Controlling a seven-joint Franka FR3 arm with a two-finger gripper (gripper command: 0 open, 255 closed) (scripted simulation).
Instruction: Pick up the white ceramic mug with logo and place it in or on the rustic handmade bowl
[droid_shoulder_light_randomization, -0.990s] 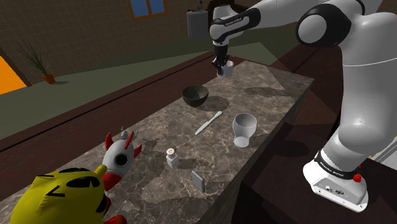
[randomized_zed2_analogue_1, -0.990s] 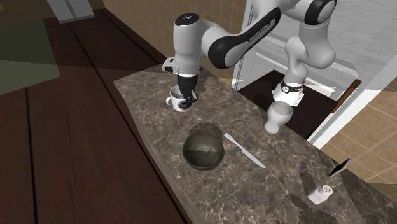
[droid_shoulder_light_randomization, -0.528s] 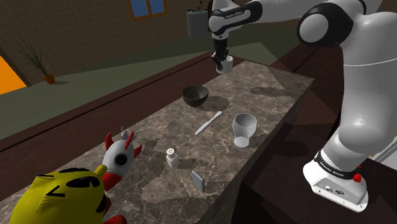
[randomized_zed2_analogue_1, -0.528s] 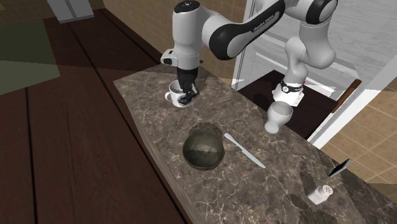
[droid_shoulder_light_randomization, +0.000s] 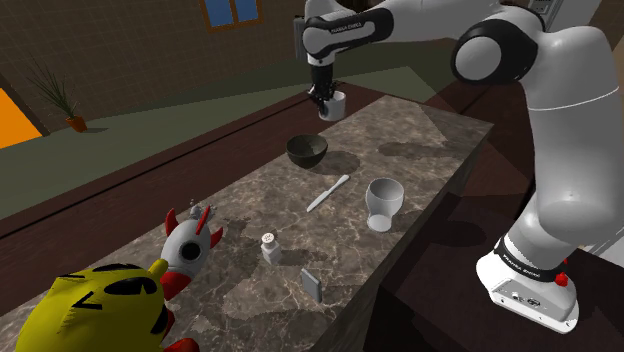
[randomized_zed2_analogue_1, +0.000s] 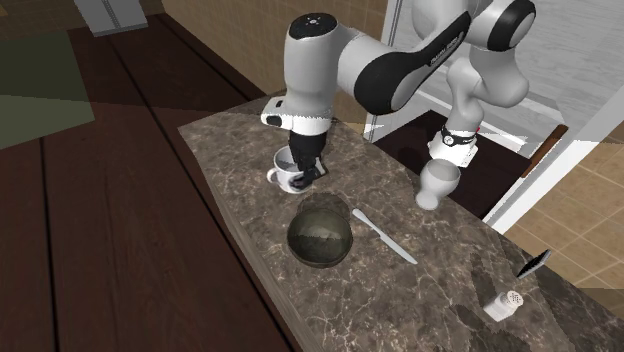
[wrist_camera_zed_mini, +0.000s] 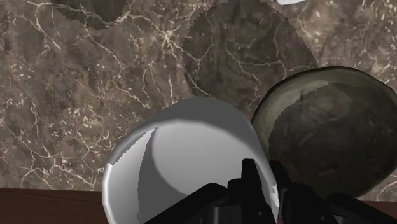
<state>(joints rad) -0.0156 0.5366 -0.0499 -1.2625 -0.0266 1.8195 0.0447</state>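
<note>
Black two-finger gripper (randomized_zed2_analogue_1: 306, 172) points straight down, fingers clamped on the wall of the plain white rounded mug (randomized_zed2_analogue_1: 287, 174), one inside the rim, one outside. The wrist cam gives that pinch close up. The mug looks lifted off the brown veined marble counter (droid_shoulder_light_randomization: 420, 130), near its far end, just beside the dark rough-rimmed round bowl (wrist_camera_zed_mini: 331, 121). The bowl's inside is mottled green-brown. The second ext. view picks out the mug's small handle, turned toward the counter's long edge away from the stand.

The shoulder view adds the near end: yellow round plush w/ black brows (droid_shoulder_light_randomization: 95, 310) at the corner and a red-and-white rocket toy (droid_shoulder_light_randomization: 190, 240) next to it. Mid-counter there's a small white shaker (droid_shoulder_light_randomization: 269, 247) and a thin grey card standing on edge (droid_shoulder_light_randomization: 312, 284). A slim silver knife (droid_shoulder_light_randomization: 328, 192) lies btwn the bowl and a white goblet-shaped cup (droid_shoulder_light_randomization: 383, 203) by the stand-side edge.

Writing: pale lettering (droid_shoulder_light_randomization: 345, 27) on the arm's dark band, too small to read. The mug's surface reads plain white.
</note>
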